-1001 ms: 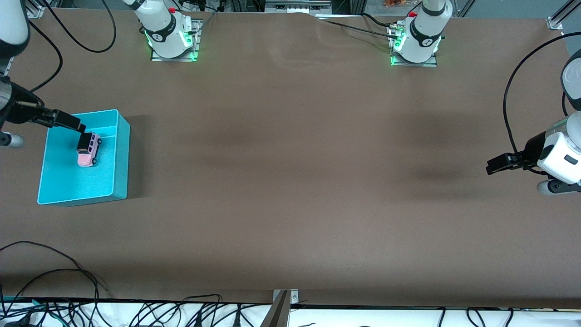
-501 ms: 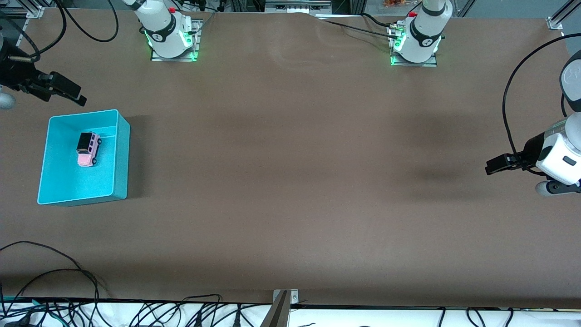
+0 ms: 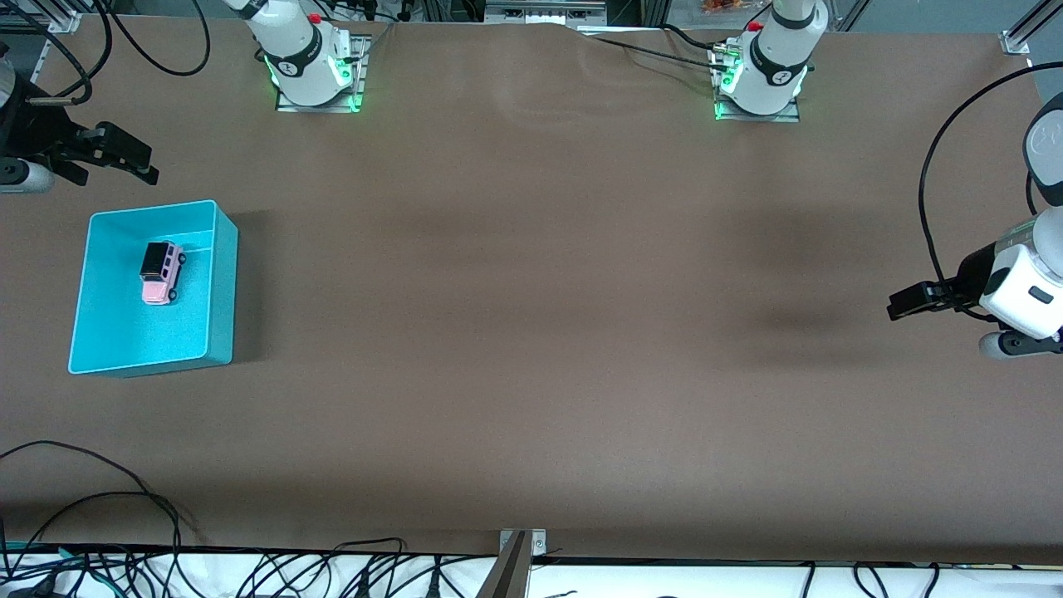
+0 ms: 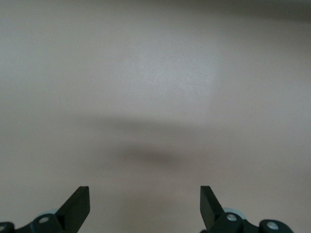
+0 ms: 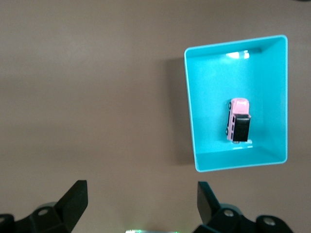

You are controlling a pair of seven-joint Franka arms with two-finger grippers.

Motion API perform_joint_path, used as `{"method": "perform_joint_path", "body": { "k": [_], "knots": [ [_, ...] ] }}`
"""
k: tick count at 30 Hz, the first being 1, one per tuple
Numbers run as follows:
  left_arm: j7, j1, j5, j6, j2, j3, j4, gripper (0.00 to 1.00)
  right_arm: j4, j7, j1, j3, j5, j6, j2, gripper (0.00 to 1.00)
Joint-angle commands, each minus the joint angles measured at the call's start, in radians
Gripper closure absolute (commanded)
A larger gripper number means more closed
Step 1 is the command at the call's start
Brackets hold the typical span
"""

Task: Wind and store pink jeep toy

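Note:
The pink jeep toy (image 3: 161,272), pink with a black roof, lies inside the turquoise bin (image 3: 217,282) at the right arm's end of the table. It shows in the right wrist view too (image 5: 237,120), in the bin (image 5: 192,126). My right gripper (image 3: 139,164) is open and empty, up over bare table beside the bin, on the side toward the robot bases. My left gripper (image 3: 901,302) is open and empty over bare table at the left arm's end; the left wrist view shows only table between its fingers (image 4: 77,206).
The two arm bases (image 3: 314,66) (image 3: 760,75) stand along the table's edge farthest from the front camera. Loose cables (image 3: 124,498) lie at the edge nearest that camera. The brown table (image 3: 531,291) stretches wide between the two grippers.
My right gripper let go of the jeep in the bin, rose and drew back toward the robot bases. The jeep stays in the bin. The left arm has barely moved.

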Motion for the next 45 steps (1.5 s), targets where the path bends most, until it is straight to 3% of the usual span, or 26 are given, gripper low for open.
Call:
{"method": "perform_joint_path", "body": {
  "k": [1, 45],
  "knots": [
    [0.019, 0.005, 0.021, 0.001, -0.001, -0.005, 0.003, 0.0, 0.012, -0.007, -0.007, -0.001, -0.01, -0.032, 0.002, 0.0],
    [0.019, 0.005, 0.021, 0.001, -0.001, -0.005, 0.003, 0.0, 0.017, -0.007, 0.013, 0.01, -0.008, -0.034, -0.005, 0.0]
  ]
}}
